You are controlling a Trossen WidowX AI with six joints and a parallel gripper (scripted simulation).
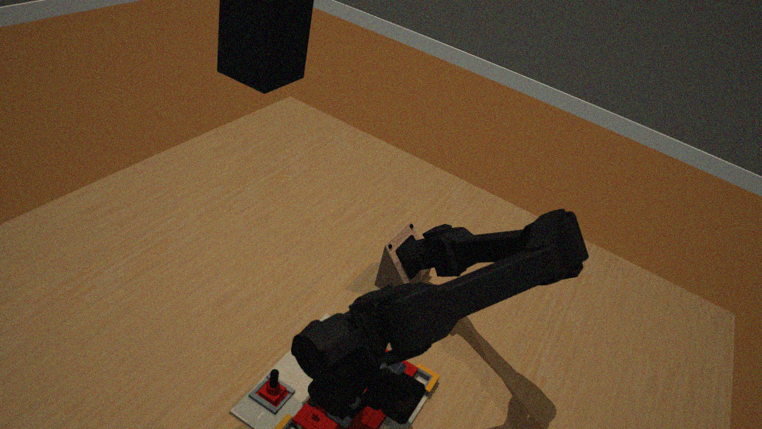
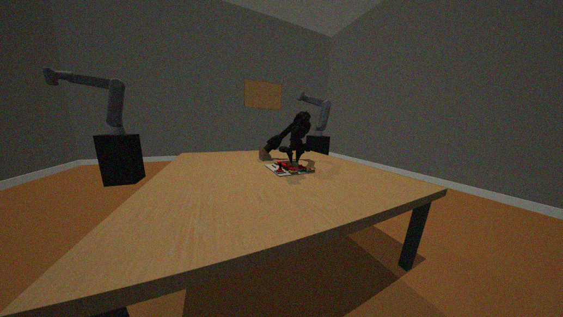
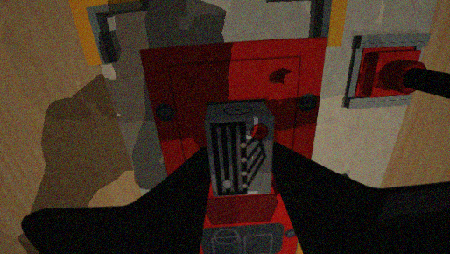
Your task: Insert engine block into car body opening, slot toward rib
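The engine block (image 3: 241,153) is a grey block with black stripes and a red dot on its upper face. My gripper (image 3: 239,151) (image 2: 293,162) is shut on it, with one black finger at each side. The block stands upright over the middle of the red car body (image 3: 263,63) (image 1: 314,417). It covers the opening in the wrist view, so its depth in there, the slot side and the rib are hidden. In the top view the arm covers the block and the fingertips.
The car body lies on a light board (image 3: 346,144) (image 1: 253,411). A red piece with an upright black handle (image 3: 422,81) (image 1: 273,379) stands in a grey frame beside the car body. Yellow and grey corner brackets (image 3: 337,22) (image 1: 430,379) stand at the board's end.
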